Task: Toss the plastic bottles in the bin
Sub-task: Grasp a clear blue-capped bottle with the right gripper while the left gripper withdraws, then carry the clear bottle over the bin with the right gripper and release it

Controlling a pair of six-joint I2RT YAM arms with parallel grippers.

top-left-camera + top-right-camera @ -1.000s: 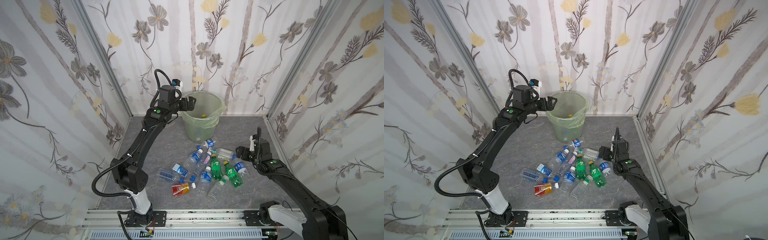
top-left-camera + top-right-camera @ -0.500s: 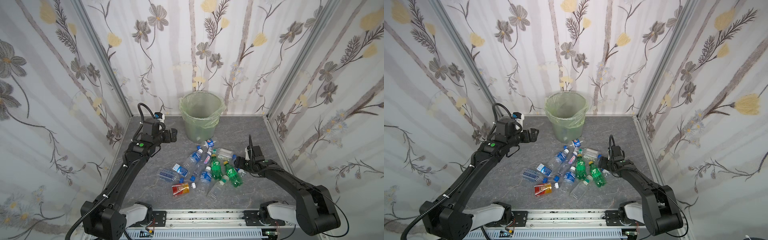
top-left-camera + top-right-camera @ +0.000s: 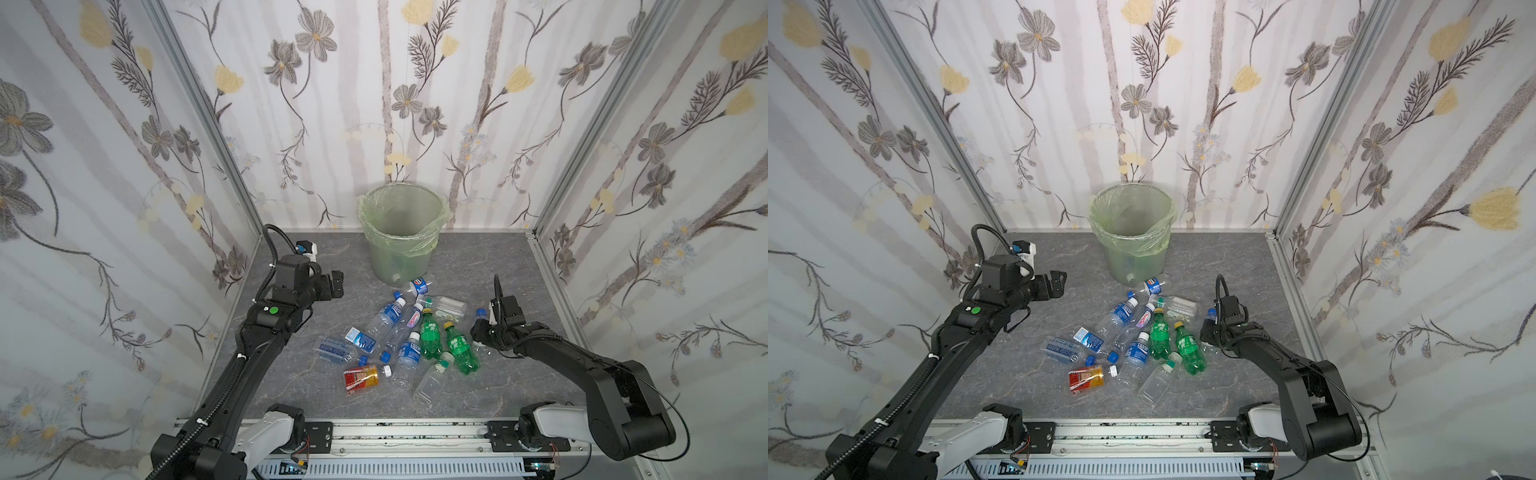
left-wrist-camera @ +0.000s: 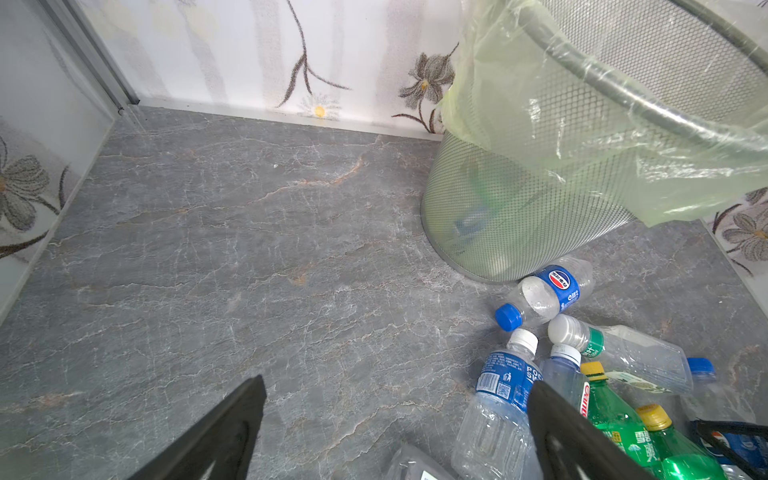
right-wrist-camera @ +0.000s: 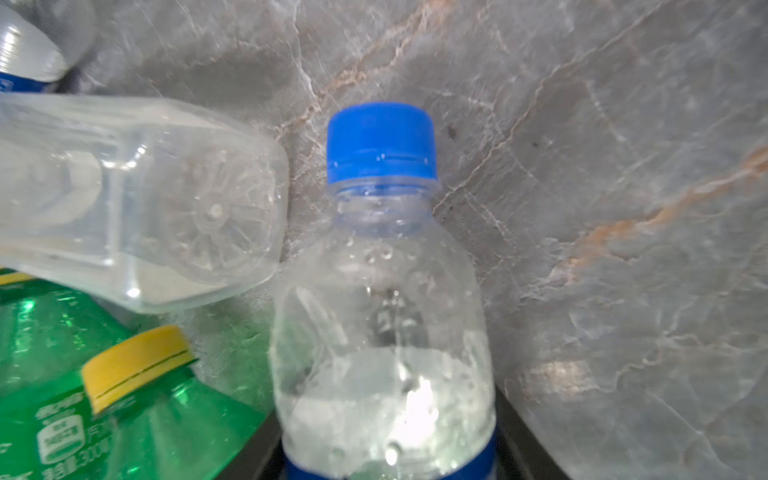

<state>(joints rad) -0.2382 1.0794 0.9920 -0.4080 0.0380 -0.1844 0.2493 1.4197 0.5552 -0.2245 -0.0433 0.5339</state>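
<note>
One bin [image 3: 401, 253] stands by the back wall; about twelve plastic bottles [image 3: 409, 353] lie on the grey floor [image 3: 286, 374] in front of it, among them two green bottles [image 3: 430, 338] and one orange-red bottle [image 3: 360, 377]; a second ago the left gripper [image 3: 334, 284] hung at the bin's rim, now it hovers low beside the pile, spread wide and empty; the right gripper [image 3: 478, 332] has narrowed at the pile's right edge; the right wrist view shows its jaws against a blue-capped bottle [image 5: 382, 332]; only the left wrist view shows bottle shapes through the bin's mesh.
</note>
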